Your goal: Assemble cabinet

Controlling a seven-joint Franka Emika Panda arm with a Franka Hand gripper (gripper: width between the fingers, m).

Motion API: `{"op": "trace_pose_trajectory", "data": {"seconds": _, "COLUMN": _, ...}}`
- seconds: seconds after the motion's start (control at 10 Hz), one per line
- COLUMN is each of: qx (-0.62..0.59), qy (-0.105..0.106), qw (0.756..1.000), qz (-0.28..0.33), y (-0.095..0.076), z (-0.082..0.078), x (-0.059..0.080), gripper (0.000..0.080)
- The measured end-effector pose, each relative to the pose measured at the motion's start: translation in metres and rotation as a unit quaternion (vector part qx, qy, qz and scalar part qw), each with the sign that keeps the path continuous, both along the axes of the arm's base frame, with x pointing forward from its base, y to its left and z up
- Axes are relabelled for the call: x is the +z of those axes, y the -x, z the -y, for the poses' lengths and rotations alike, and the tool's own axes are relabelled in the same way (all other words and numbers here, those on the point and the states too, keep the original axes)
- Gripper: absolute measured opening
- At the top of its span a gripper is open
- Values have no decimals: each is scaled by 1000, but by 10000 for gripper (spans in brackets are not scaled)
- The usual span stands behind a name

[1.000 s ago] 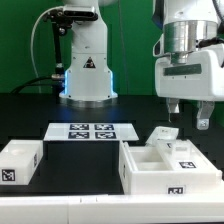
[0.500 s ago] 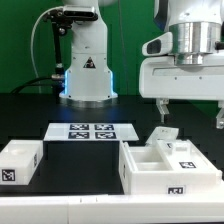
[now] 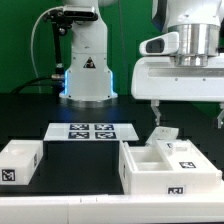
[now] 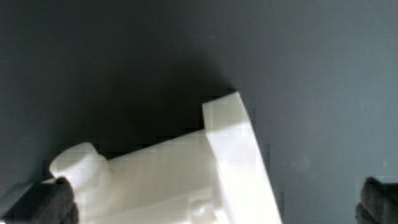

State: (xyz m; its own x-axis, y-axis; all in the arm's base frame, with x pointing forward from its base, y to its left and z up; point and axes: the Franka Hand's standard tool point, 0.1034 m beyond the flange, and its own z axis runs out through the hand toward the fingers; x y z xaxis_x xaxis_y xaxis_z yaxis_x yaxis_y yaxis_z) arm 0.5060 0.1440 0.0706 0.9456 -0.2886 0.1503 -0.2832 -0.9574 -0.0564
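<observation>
Gripper [image 3: 187, 113] hangs over the cabinet [image 3: 150, 181], fingers spread wide, holding nothing. The cabinet sits near, on the exterior view's right, beside the marker board [image 3: 92, 131]. A small tagged block [image 3: 20, 160] lies on the near left.

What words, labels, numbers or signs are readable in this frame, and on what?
No words or numbers can be read.
Triangular warning sign on the robot base: symbol too small to read.
Black-and-white square tags on the marker board, the cabinet and the small block: patterns, no text.
</observation>
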Motion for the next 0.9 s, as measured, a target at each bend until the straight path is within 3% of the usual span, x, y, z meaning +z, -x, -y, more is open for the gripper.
{"op": "trace_pose_trajectory", "data": {"seconds": 0.2, "qx": 59, "qy": 6, "qw": 998, "qz": -1, "y": 9, "z": -6, "x": -4, "gripper": 796}}
{"op": "trace_pose_trajectory", "data": {"seconds": 0.5, "qx": 156, "qy": 31, "qw": 987, "qz": -3, "y": 7, "z": 0, "x": -4, "gripper": 796}}
{"op": "trace_pose_trajectory", "data": {"seconds": 0.6, "qx": 236, "qy": 46, "qw": 971, "qz": -10, "y": 12, "z": -3, "x": -6, "gripper": 796}}
{"op": "trace_pose_trajectory", "data": {"seconds": 0.8, "qx": 313, "qy": 62, "qw": 948, "qz": -10, "y": 26, "z": -24, "x": -6, "gripper": 796}}
{"op": "trace_pose_trajectory", "data": {"seconds": 0.9, "qx": 342, "qy": 66, "qw": 937, "qz": -6, "y": 26, "z": -22, "x": -2, "gripper": 796}}
